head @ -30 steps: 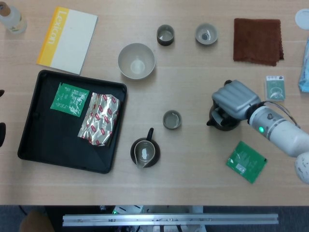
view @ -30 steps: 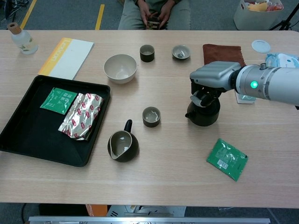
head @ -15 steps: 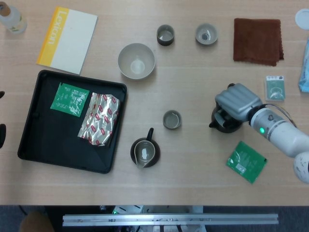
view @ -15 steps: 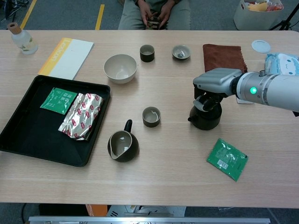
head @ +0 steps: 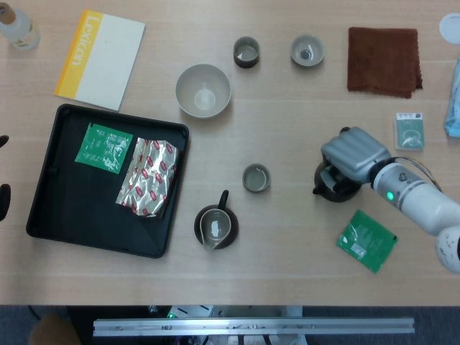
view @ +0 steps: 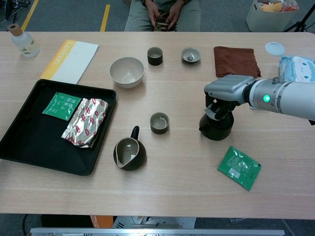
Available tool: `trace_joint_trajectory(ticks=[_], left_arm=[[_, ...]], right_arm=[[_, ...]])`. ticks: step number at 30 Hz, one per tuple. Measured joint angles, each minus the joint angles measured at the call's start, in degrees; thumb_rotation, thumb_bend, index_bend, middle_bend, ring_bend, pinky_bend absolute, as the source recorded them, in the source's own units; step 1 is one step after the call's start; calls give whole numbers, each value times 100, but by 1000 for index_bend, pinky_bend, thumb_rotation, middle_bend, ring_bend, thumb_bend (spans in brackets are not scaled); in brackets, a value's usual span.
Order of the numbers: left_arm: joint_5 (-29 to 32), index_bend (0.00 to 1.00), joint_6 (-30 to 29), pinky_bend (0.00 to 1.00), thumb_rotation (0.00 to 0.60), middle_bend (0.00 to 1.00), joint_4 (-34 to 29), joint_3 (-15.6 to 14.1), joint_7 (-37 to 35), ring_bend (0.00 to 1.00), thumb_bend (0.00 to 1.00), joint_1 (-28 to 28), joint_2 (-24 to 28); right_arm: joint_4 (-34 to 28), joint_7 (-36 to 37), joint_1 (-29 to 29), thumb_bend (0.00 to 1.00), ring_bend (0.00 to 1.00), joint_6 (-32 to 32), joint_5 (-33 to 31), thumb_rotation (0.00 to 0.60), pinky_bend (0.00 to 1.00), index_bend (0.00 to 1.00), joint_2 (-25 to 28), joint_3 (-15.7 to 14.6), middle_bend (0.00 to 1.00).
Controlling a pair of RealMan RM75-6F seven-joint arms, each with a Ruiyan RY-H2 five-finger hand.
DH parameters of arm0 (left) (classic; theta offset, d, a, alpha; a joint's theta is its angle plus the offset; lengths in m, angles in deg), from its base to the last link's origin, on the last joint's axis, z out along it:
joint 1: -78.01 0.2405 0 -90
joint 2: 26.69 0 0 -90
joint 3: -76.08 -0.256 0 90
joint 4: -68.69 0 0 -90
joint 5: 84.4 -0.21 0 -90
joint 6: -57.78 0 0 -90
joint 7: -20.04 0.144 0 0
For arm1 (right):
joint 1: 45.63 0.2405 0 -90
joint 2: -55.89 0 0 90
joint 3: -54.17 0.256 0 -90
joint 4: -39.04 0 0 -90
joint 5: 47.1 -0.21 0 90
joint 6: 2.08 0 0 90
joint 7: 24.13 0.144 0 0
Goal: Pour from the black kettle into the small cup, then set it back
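A robotics test room set up as a tea table: a pale wood tabletop [view: 162,196] carries a staged spread of a black tray [view: 29,147], foil and green sachets, bowls and cups. Beyond its far edge lie grey floor with a yellow tape line [view: 105,14] (the kind marking lab work zones), a seated person [view: 162,12] holding a small device, and a tripod leg [view: 305,19]. An aluminium rail [head: 251,327] fronts the table.

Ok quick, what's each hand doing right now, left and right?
Left hand: idle, just its fingertips showing at the left edge of view.
Right hand: fingers wrapped over the top of the black kettle, gripping it as it stands on the table.
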State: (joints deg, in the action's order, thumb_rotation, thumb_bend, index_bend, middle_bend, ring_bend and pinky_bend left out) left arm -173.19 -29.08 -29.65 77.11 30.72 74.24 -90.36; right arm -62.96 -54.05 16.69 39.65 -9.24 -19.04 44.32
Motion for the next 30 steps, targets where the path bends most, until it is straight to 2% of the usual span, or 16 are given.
trace_joint_trajectory(ticks=[13,24,27,30], left_arm=[[7,154,-2,171,600,238,-15,3,32,191,432,-4,2],[15,154,13,171,600,238,-9,7,33,191,432,-18,-5],[15,154,11,171,600,238,-3,5,25,191,432,-16,-4],[22,154,11,171,600,238,9,5,18,191,432,-15,-6]], right_arm=[[-68,33,-2,557,456,9,52,469,247,563,88,16,473],[-196,-239,16,549,365,267,167,467,215,514,133,-24,406],[-237,-335,21,484,325,322,184,465,205,471,137,-43,371],[-264,-421,32,329,295,352,164,463,185,443,134,-63,346]])
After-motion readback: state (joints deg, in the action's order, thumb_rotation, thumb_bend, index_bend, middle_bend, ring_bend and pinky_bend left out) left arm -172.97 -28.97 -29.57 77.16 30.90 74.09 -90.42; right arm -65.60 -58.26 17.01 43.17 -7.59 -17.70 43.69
